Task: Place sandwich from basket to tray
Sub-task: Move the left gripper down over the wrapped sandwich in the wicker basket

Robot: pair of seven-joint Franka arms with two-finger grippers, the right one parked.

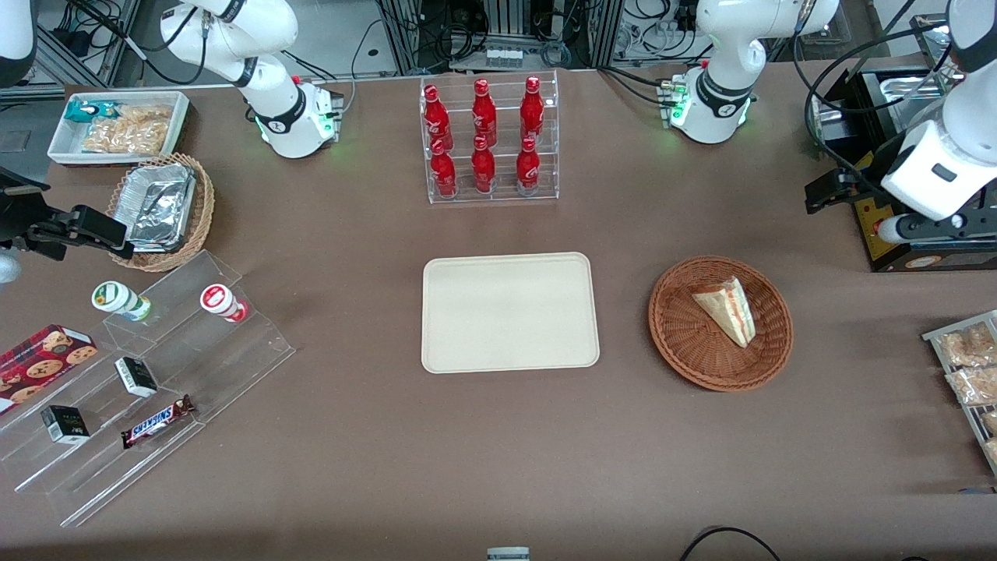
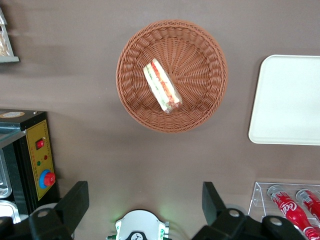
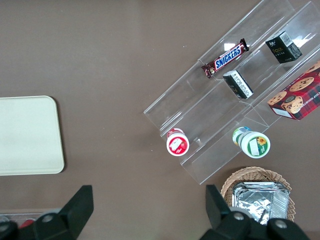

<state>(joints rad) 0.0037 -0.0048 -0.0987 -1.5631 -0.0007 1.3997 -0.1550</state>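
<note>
The sandwich, a clear-wrapped white wedge with red and green filling, lies in the round reddish-brown wicker basket. The beige tray lies flat beside the basket, toward the parked arm's end, with nothing on it. My left gripper hangs open and empty high above the table, farther from the front camera than the basket and next to a black appliance. In the left wrist view the gripper has its fingers spread wide, well apart from the sandwich, the basket and the tray.
A black appliance box stands close to the gripper. A clear rack of red bottles stands farther from the camera than the tray. Bagged snacks lie at the working arm's end. An acrylic stepped shelf and a tan basket of foil trays are at the parked arm's end.
</note>
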